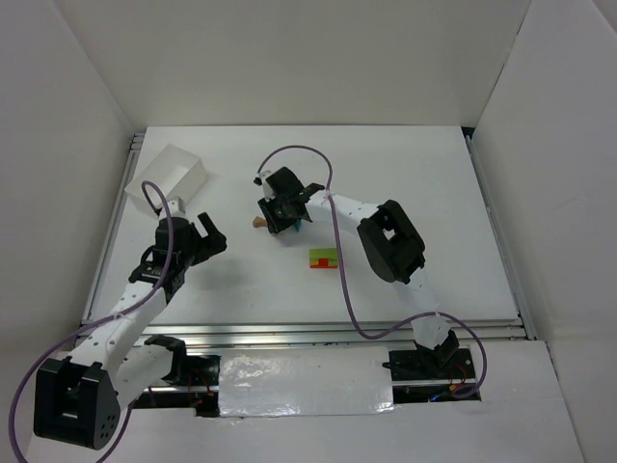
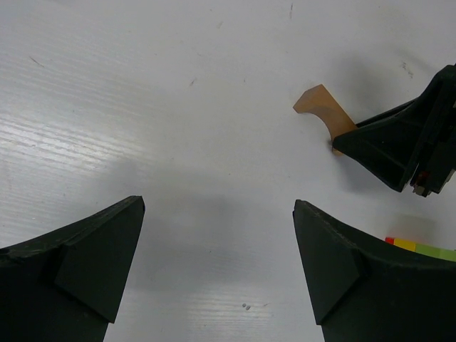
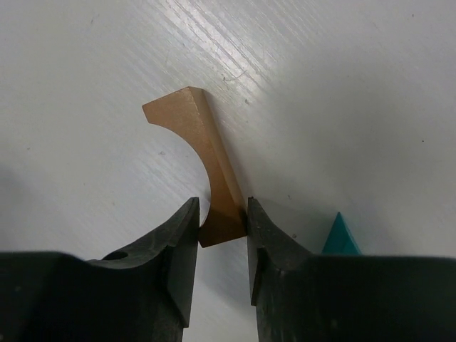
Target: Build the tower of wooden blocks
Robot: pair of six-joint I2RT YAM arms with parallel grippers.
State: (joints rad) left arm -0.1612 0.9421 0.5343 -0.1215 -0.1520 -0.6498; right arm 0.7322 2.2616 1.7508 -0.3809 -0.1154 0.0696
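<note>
Grip on the tan arch block [image 3: 201, 153]: we see the right gripper [image 3: 222, 226] closed narrowly on one end of it, a finger pressing each side, while the curved remainder juts out beyond the tips. We note the teal peaked block [image 3: 340, 241] just beside the gripper's right finger, on the white table [image 1: 415, 174]. A joined cluster of red, orange, yellow and green blocks [image 1: 323, 258] lies near mid-table, apart from the arch. We find the left gripper [image 2: 217, 210] spread wide over the table, holding nothing. The white box [image 1: 172, 177] sits at the far left.
</note>
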